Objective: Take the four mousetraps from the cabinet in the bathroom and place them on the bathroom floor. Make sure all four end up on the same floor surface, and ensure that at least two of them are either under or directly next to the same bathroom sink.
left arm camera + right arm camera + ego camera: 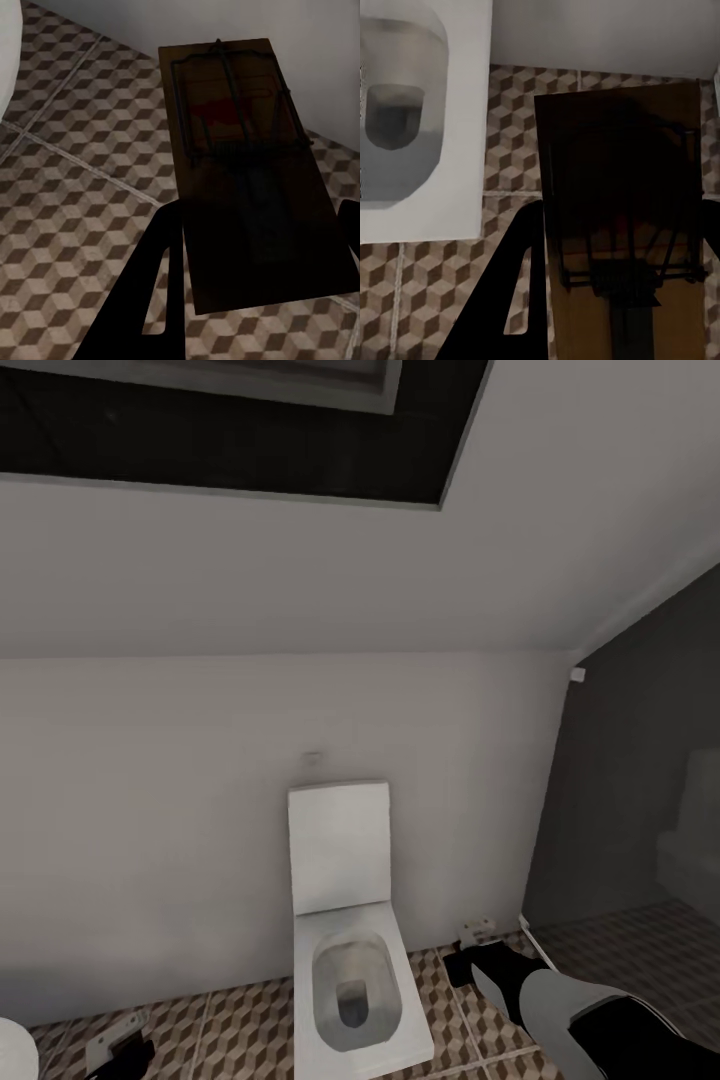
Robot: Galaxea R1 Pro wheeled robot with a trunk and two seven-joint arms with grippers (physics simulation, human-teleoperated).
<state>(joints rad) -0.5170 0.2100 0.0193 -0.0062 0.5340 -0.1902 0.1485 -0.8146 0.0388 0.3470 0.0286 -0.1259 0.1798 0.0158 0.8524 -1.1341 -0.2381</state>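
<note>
My left gripper [259,217] is shut on a mousetrap [232,142], a flat brown board with dark wire, held low over the cube-patterned bathroom floor [75,195]. In the head view that gripper [125,1045] hangs at the bottom left. My right gripper [622,214] is shut on a second mousetrap [619,165], held above the floor [510,157] beside the toilet. In the head view it [472,963] is right of the toilet with the trap [480,932] at its tip. A rounded white edge [14,1052], possibly the sink's rim, shows at the far left. The cabinet is out of view.
A white boxy toilet [350,960] stands against the pale wall between my two arms; its bowl [405,105] lies close to the right gripper. A dark grey wall [630,780] closes the right side. Tiled floor [240,1025] runs on both sides of the toilet.
</note>
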